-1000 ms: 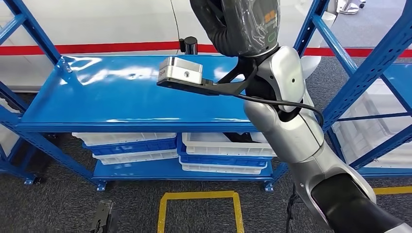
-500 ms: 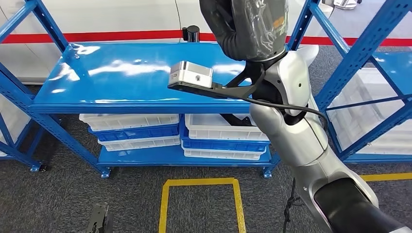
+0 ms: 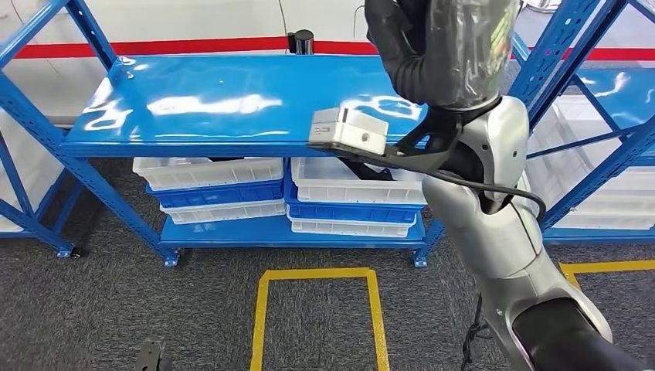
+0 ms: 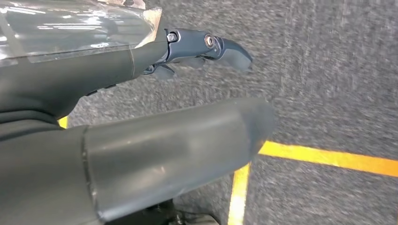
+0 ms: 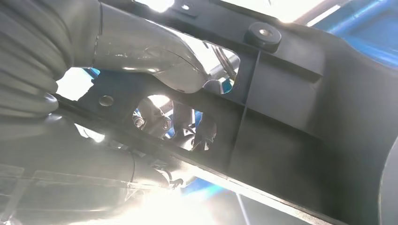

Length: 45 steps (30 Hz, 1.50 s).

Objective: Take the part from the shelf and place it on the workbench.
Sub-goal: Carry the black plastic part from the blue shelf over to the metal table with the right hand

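Observation:
The part (image 5: 291,108) is a black plastic panel with ribs, screw holes and a cut-out, seen close up in the right wrist view. My right hand (image 5: 141,56) grips it, the grey thumb lying over one face and dark fingers (image 5: 180,124) showing through the cut-out. In the head view my right hand (image 3: 444,46), wrapped in clear film, is raised high in front of the blue shelf (image 3: 224,100), with the silver wrist camera box (image 3: 347,130) below it. My left hand (image 4: 141,140) hangs over the grey carpet, holding nothing, a dark finger (image 4: 220,44) stretched out.
White and blue bins (image 3: 347,197) are stacked on the shelf's lower level. A black cylinder (image 3: 303,40) stands at the shelf's back edge. A second blue rack (image 3: 610,77) stands to the right. A yellow outline (image 3: 317,274) marks the carpet in front.
The whole head view has shifted: the shelf now sits higher in the picture. My raised right arm has moved to the right and still grips the part.

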{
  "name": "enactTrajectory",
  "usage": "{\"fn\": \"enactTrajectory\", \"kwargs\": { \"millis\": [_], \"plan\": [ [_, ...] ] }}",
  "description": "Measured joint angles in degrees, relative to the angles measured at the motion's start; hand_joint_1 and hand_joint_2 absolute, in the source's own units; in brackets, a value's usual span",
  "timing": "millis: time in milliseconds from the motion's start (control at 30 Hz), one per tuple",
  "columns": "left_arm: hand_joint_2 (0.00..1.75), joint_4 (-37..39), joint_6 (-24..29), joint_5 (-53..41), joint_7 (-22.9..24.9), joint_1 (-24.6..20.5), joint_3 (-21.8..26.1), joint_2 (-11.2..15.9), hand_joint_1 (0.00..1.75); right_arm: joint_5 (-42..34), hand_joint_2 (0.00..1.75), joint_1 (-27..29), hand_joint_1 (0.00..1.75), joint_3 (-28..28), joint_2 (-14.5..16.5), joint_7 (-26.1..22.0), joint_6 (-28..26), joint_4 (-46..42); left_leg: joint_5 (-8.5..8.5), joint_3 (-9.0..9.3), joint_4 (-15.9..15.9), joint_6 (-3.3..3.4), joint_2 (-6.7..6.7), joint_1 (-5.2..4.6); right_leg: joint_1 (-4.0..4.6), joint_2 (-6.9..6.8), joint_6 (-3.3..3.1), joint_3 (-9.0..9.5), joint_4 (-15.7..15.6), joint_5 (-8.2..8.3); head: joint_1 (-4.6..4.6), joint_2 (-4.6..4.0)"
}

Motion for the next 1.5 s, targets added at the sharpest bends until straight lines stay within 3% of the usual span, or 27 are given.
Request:
{"fn": "enactTrajectory", "kwargs": {
  "millis": [100,167,233,267,333,400,433,500,567,633,667,733,800,833,867,933,1000,1033,1067,1133,1167,1233,1300,1333,1400,1467,1500],
  "plan": [
    [0.0,0.1,0.5,-0.1,0.6,0.3,0.0,0.2,0.0,0.0,1.75,2.6,1.75,-0.7,-1.4,-0.3,-1.3,-1.5,1.15,-0.85,-0.6,1.86,0.09,-0.4,-0.11,-0.06,1.26,-0.62,0.1,0.51,0.1,0.0],
    [0.0,0.1,0.7,-0.1,0.7,0.4,0.1,0.3,0.0,-1.0,1.75,4.4,1.75,-1.5,-2.7,-1.0,-2.3,-2.3,2.62,-2.11,-1.0,3.08,0.35,-0.33,-0.13,0.07,0.81,-2.39,3.8,-2.99,0.25,-0.01],
    [0.0,0.1,1.0,-0.2,0.8,0.6,0.3,0.5,0.0,-2.6,1.75,7.0,1.75,-2.4,-4.0,-2.1,-3.8,-3.6,4.11,-3.97,-1.0,3.52,0.4,-0.53,-0.13,0.19,0.14,-4.56,11.4,-8.2,0.38,-0.01],
    [0.0,0.2,1.1,-0.3,0.9,0.8,0.4,0.6,0.0,-3.0,1.75,8.4,1.75,-2.8,-4.5,-2.5,-4.5,-4.2,4.83,-4.9,-1.0,3.54,0.4,-0.61,-0.11,0.22,0.23,-5.04,14.8,-9.64,0.38,-0.01],
    [0.0,0.2,1.3,-0.5,1.1,1.0,0.5,0.7,0.0,-3.3,1.75,11.3,1.75,-3.3,-5.5,-3.1,-5.7,-5.5,6.21,-6.69,-0.9,3.44,0.44,-0.71,-0.11,0.23,1.19,-3.55,16.8,-9.19,0.37,-0.01],
    [0.0,0.3,1.3,-0.7,1.2,1.2,0.6,0.7,0.0,-3.1,1.75,13.7,1.75,-3.8,-6.1,-3.3,-6.7,-6.8,7.48,-8.18,-0.9,3.15,0.46,-0.71,-0.12,0.22,2.0,1.47,11.5,-6.95,0.37,-0.01],
    [0.0,0.4,1.4,-0.7,1.2,1.2,0.6,0.8,0.0,-3.1,1.75,14.4,1.75,-4.0,-6.2,-3.3,-7.1,-7.4,7.98,-8.67,-0.8,2.98,0.45,-0.7,-0.12,0.22,2.04,4.15,8.0,-6.53,0.37,0.0],
    [0.0,0.4,1.4,-0.8,1.2,1.2,0.7,0.8,0.0,-3.0,1.75,15.3,1.75,-4.4,-6.5,-3.4,-7.5,-8.3,8.91,-9.26,-0.9,2.45,0.45,-0.84,0.27,0.25,1.32,8.54,1.5,-7.8,0.28,0.01],
    [0.0,0.4,1.5,-1.0,1.2,1.3,0.7,0.9,0.0,-2.9,1.75,16.8,1.75,-4.8,-6.7,-3.5,-8.0,-9.2,9.9,-9.31,-1.1,1.84,0.49,-0.87,0.78,0.34,0.45,9.81,-1.2,-8.79,0.15,0.0],
    [0.0,0.5,1.9,-1.3,1.2,1.5,0.8,1.1,0.0,-2.4,1.75,19.7,1.75,-5.5,-6.7,-3.9,-8.7,-10.5,10.43,-9.33,-1.4,1.19,0.38,-0.65,0.58,0.2,-0.46,9.07,-1.3,-7.94,0.12,-0.01],
    [0.0,0.5,2.1,-1.5,1.3,1.7,0.8,1.1,0.0,-2.0,1.75,21.5,1.75,-5.9,-6.5,-4.2,-9.1,-11.2,9.33,-9.66,-0.8,0.92,0.31,-0.53,0.38,0.07,-1.09,8.73,-1.3,-7.35,0.09,-0.01],
    [0.0,0.5,2.3,-1.8,1.3,2.0,0.8,1.3,0.0,-1.3,1.75,24.8,1.75,-6.7,-6.2,-4.7,-9.6,-12.7,3.82,-11.16,3.9,0.46,0.25,-0.35,0.04,-0.12,-2.09,7.65,-1.4,-5.91,0.02,-0.01],
    [0.0,0.5,2.3,-2.0,1.3,2.0,0.8,1.5,0.0,-0.9,1.75,27.2,1.75,-7.3,-6.0,-5.0,-9.8,-13.7,-1.5,-12.73,11.8,0.01,0.27,-0.33,0.21,-0.12,-2.43,6.08,-1.3,-4.5,-0.03,-0.01],
    [0.0,0.5,2.4,-2.0,1.3,2.0,0.8,1.5,0.0,-0.9,1.75,28.2,1.75,-7.5,-5.9,-5.1,-9.8,-14.0,-2.31,-12.87,14.7,-0.13,0.27,-0.33,0.29,-0.11,-2.39,5.26,-1.3,-3.87,-0.03,-0.01],
    [0.0,0.5,2.5,-2.0,1.2,2.0,0.8,1.6,0.0,-0.9,1.75,29.2,1.75,-7.8,-5.8,-5.2,-9.8,-14.3,-1.81,-12.08,15.6,-0.16,0.28,-0.32,0.34,-0.11,-2.28,4.48,-1.2,-3.3,-0.03,-0.01],
    [0.0,0.5,2.5,-2.0,0.6,2.0,0.9,1.8,0.0,-1.4,1.75,31.6,1.75,-8.6,-5.7,-5.4,-9.7,-15.1,0.51,-7.17,11.2,0.09,0.26,-0.32,0.38,-0.09,-1.84,3.19,-1.0,-2.36,-0.03,-0.01],
    [0.0,0.5,2.5,-2.1,-0.2,2.0,0.9,2.0,0.0,-2.7,1.75,34.3,1.75,-9.6,-5.5,-6.1,-9.5,-16.5,0.47,-0.8,3.0,0.61,0.1,-0.49,0.57,-0.15,-1.22,2.28,-0.8,-1.62,0.01,-0.01],
    [0.0,0.5,2.4,-2.1,-0.6,2.0,1.0,2.1,0.0,-3.6,1.75,35.5,1.75,-10.1,-5.5,-6.7,-9.3,-17.1,-0.11,1.04,0.2,0.92,0.0,-0.67,0.66,-0.24,-0.86,2.09,-0.7,-1.28,0.08,-0.01],
    [0.0,0.5,2.3,-2.1,-0.8,2.0,1.1,2.2,0.0,-4.7,1.75,36.9,1.75,-10.7,-5.4,-7.3,-9.0,-17.8,-0.58,1.76,-1.2,1.32,-0.08,-0.93,0.69,-0.34,-0.46,1.93,-0.7,-0.88,0.13,-0.01],
    [0.0,0.5,2.3,-2.0,-1.2,2.1,1.4,2.2,0.0,-6.9,1.75,39.6,1.75,-11.9,-5.3,-8.3,-8.4,-18.9,0.19,1.13,-1.8,2.39,0.09,-1.15,0.62,-0.44,0.35,1.63,-0.7,-0.29,0.2,-0.01],
    [0.0,0.5,2.3,-1.9,-1.3,2.2,1.6,2.2,0.0,-8.0,1.75,41.1,1.75,-12.5,-5.3,-8.7,-8.1,-19.4,0.81,0.69,-2.1,3.04,0.24,-1.13,0.57,-0.36,0.46,1.07,-0.1,-0.97,0.22,-0.01],
    [0.0,0.5,2.4,-1.8,-1.4,2.4,2.0,2.2,0.0,-10.0,1.75,43.8,1.75,-13.7,-5.3,-9.8,-7.8,-20.5,2.26,-0.57,-2.4,3.96,0.56,-0.97,0.49,-0.07,-0.03,-0.97,4.5,-5.12,0.31,-0.01],
    [0.0,0.6,2.5,-1.6,-1.5,2.9,2.4,2.2,0.0,-11.8,1.75,46.3,1.75,-14.7,-5.4,-10.9,-7.6,-21.3,3.57,-2.26,-2.3,4.19,0.69,-1.01,0.38,0.12,-0.35,-3.16,12.2,-9.83,0.37,-0.01],
    [0.0,0.6,2.5,-1.5,-1.6,3.2,2.6,2.2,0.0,-12.6,1.75,47.3,1.75,-15.2,-5.4,-11.3,-7.4,-21.6,4.2,-3.14,-2.3,4.13,0.8,-1.01,0.3,0.13,-0.01,-3.51,15.1,-10.84,0.37,-0.01],
    [0.0,0.6,2.6,-1.2,-1.8,3.6,3.0,2.2,0.0,-14.0,1.75,48.5,1.75,-16.1,-5.4,-11.8,-6.9,-21.8,5.41,-4.76,-2.2,3.84,1.02,-0.94,0.03,0.12,1.32,-1.48,15.5,-9.84,0.36,-0.01],
    [0.0,0.7,2.8,-1.0,-2.2,3.9,3.5,2.3,0.0,-15.7,1.75,49.0,1.75,-16.9,-5.3,-12.6,-6.1,-22.0,6.59,-6.15,-2.0,3.28,1.09,-0.87,-0.39,0.12,2.3,4.61,7.9,-8.1,0.36,-0.01],
    [0.0,0.8,2.9,-0.8,-2.5,4.0,3.8,2.3,0.0,-16.6,1.75,49.0,1.75,-17.3,-5.3,-13.0,-5.7,-22.1,7.16,-6.66,-1.9,2.92,1.09,-0.91,-0.38,0.28,2.22,7.92,3.3,-7.98,0.32,0.0]
  ]
}}
